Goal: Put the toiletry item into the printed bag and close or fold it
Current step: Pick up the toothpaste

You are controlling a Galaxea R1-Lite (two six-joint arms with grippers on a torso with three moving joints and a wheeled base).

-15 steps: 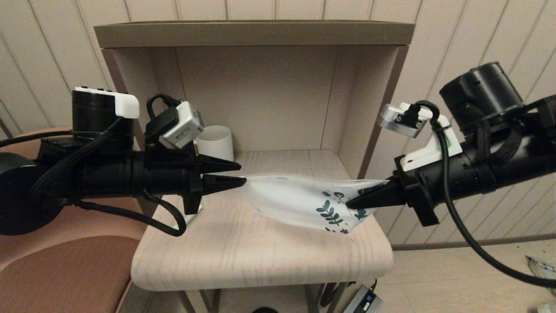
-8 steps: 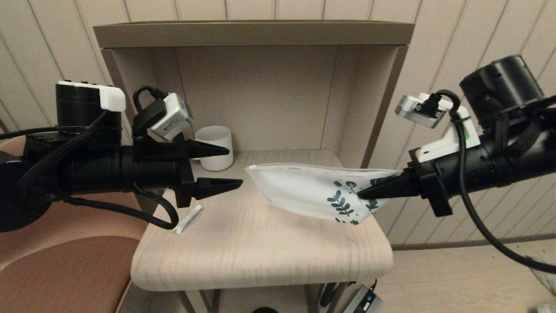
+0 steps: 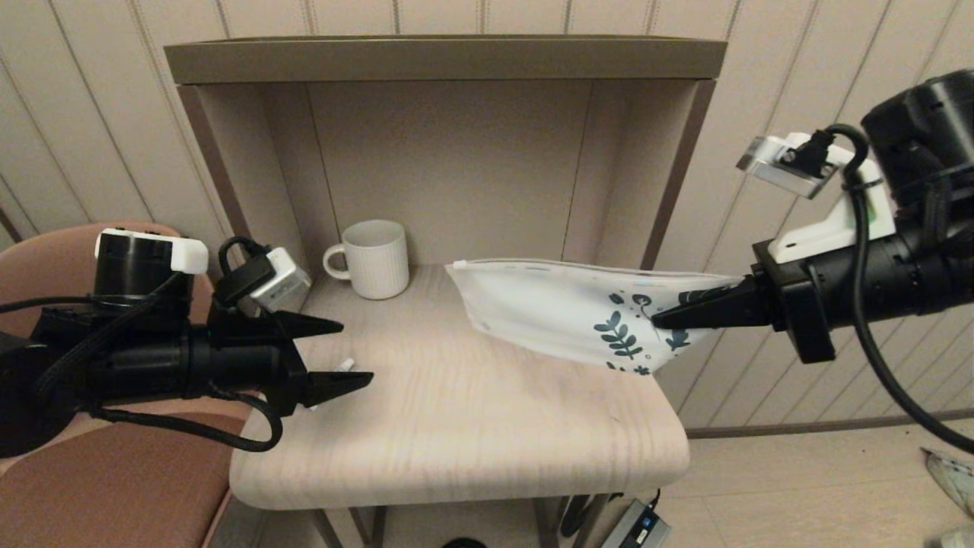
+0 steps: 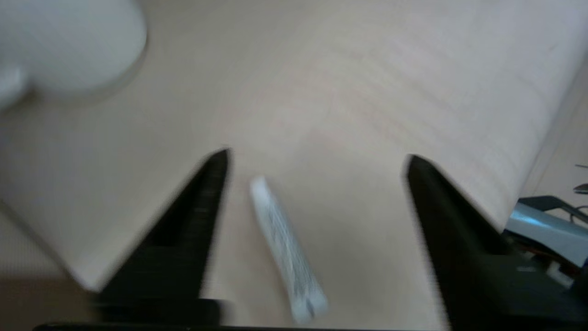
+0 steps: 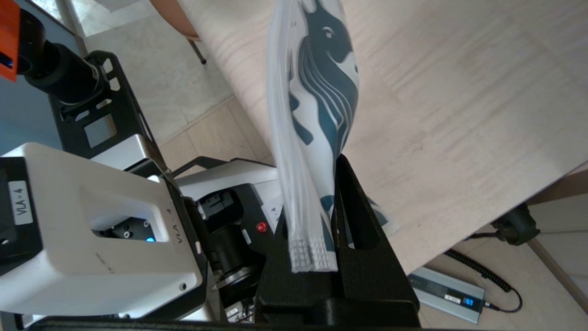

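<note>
The printed bag (image 3: 563,308), a white pouch with teal leaf prints, hangs level in the air above the right half of the table. My right gripper (image 3: 659,320) is shut on its printed end, with the bag (image 5: 317,92) pinched between the black fingers of that gripper (image 5: 321,170). The bag's other end is free. The toiletry item (image 4: 282,239), a slim white tube, lies on the table near its left edge. My left gripper (image 3: 354,352) hovers low over it, open and empty. The tube (image 3: 347,364) sits between the wide-spread fingers of the left gripper (image 4: 318,156), nearer one of them.
A white ribbed mug (image 3: 374,259) stands at the back left inside the shelf niche. The wooden table (image 3: 456,434) has rounded front corners. A brown chair (image 3: 114,472) is at the left, and a power adapter (image 3: 638,525) lies on the floor below.
My left gripper opened, let go of the bag's zip end, then dropped and pulled back left over the tube. The right gripper carried the bag up and to the right.
</note>
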